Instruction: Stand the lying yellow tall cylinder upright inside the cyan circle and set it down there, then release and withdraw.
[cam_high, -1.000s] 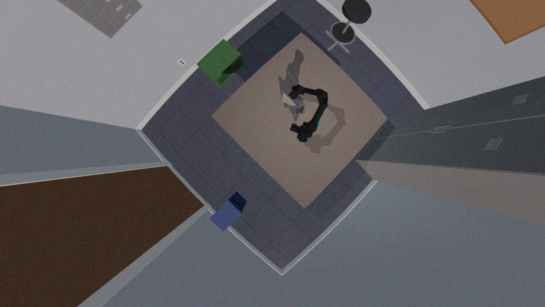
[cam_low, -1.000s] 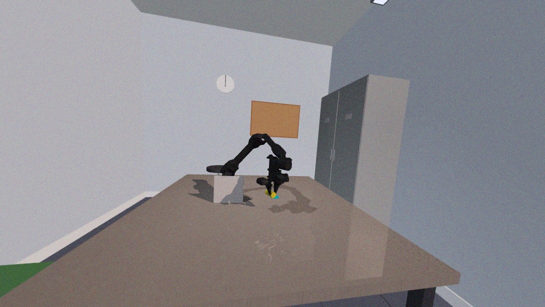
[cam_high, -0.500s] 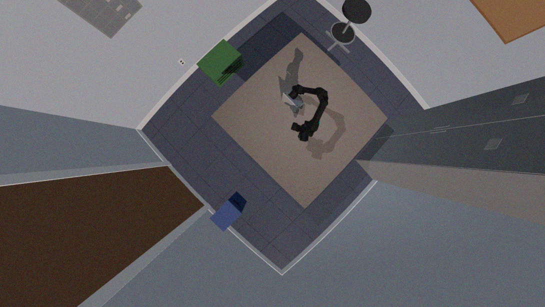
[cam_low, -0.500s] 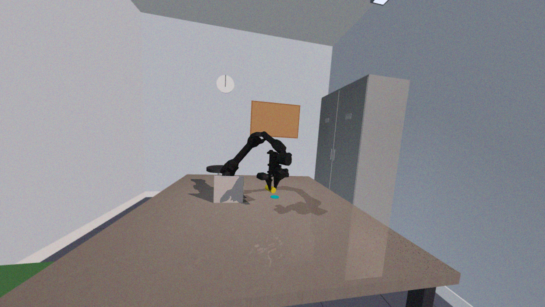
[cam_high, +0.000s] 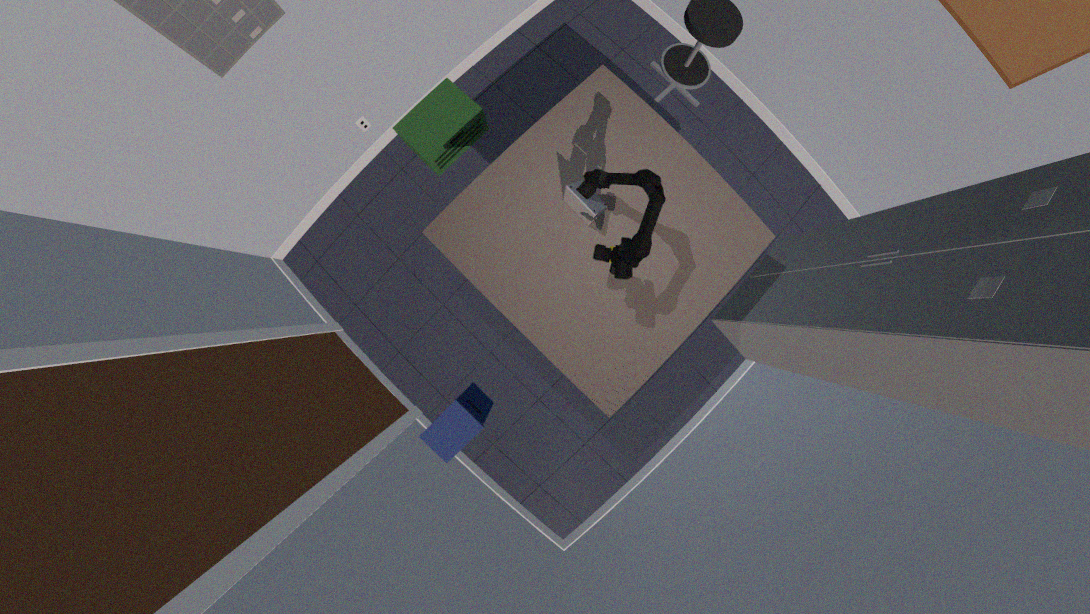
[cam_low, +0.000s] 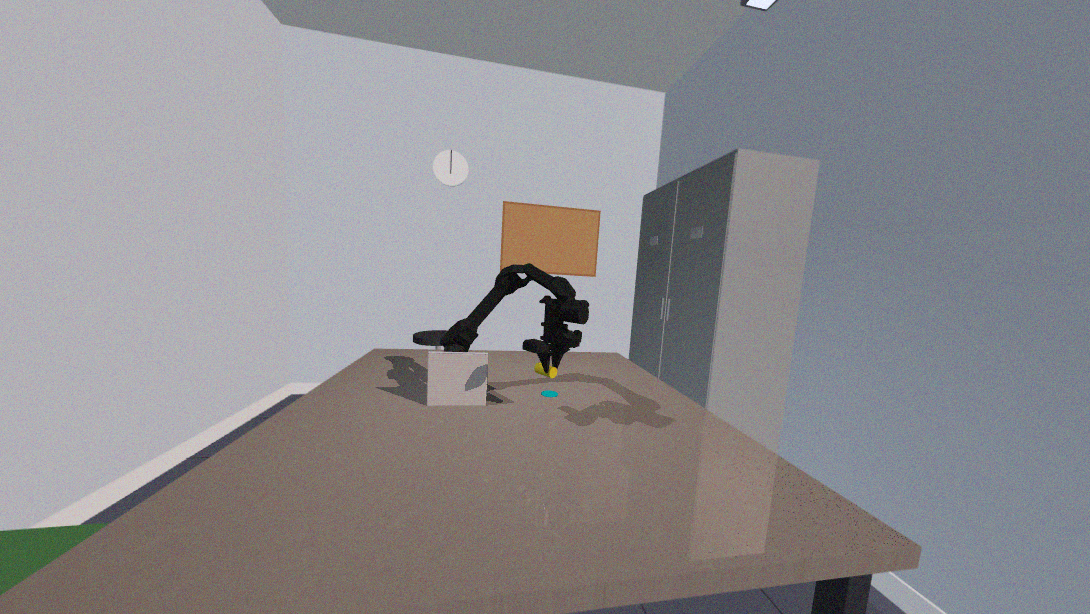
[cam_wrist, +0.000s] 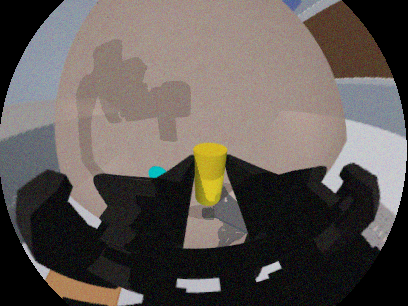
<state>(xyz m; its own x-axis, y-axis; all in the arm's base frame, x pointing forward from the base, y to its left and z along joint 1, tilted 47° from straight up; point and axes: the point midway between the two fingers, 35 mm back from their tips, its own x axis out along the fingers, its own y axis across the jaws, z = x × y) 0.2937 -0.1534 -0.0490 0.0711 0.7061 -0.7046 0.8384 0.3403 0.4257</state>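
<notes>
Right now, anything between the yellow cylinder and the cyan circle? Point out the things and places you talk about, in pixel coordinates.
Nothing seen: between the held cylinder (cam_low: 553, 372) (cam_wrist: 210, 162) and the circle (cam_low: 549, 394) below it, the exterior view shows only bare tabletop.

The arm (cam_high: 652, 199) (cam_low: 485, 306) hides the cyan circle from the top view. That view shows just 2 tiny bits of the yellow cylinder (cam_low: 552, 372) (cam_wrist: 209, 172), and the black gripper (cam_high: 612, 259) (cam_low: 549, 370) (cam_wrist: 210, 159) covers the rest. From outside, its 2 fingers hide the cylinder's middle.

In the wrist view, a finger covers part of the cyan circle (cam_low: 549, 394) (cam_wrist: 156, 172).

The near side of the desk (cam_low: 457, 488) is cut off at the bottom of the outside view, and so is the green box (cam_high: 440, 122) (cam_low: 45, 549) at the left. The cork board (cam_high: 1022, 38) (cam_low: 550, 237) runs off the top view's corner. The clock (cam_low: 450, 167) is too small to read well.
</notes>
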